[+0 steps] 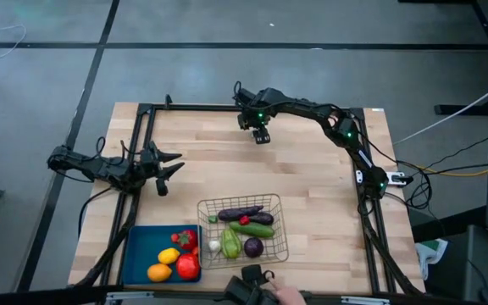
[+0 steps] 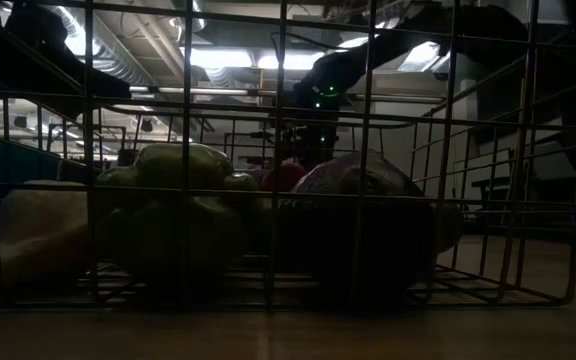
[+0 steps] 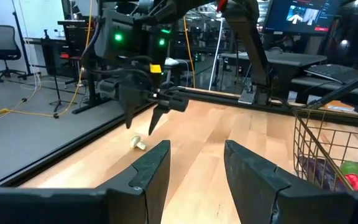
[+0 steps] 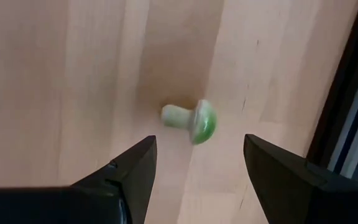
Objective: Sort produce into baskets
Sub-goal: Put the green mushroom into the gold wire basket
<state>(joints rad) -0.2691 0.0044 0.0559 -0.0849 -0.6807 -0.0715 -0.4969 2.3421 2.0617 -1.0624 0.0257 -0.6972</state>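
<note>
A small mushroom-shaped piece with a white stem and green cap (image 4: pixel 193 120) lies on its side on the wooden table near the far edge; it also shows in the left wrist view (image 3: pixel 137 144). My right gripper (image 4: pixel 197 162) hangs open just above it, fingers pointing down, touching nothing (image 1: pixel 262 135). My left gripper (image 1: pixel 176 163) is open and empty over the table's left side. The wire basket (image 1: pixel 271 203) near the front holds eggplants, a cucumber, a green pepper and other pieces. The blue tray (image 1: pixel 139 252) to its left holds a lemon, an orange and red pieces.
A black frame rail (image 4: pixel 347 93) runs along the far edge close to the mushroom. A person's hand (image 1: pixel 288 296) and a dark device (image 1: pixel 248 284) are at the near edge. Bare wood (image 1: pixel 312 169) lies between the arms and the basket.
</note>
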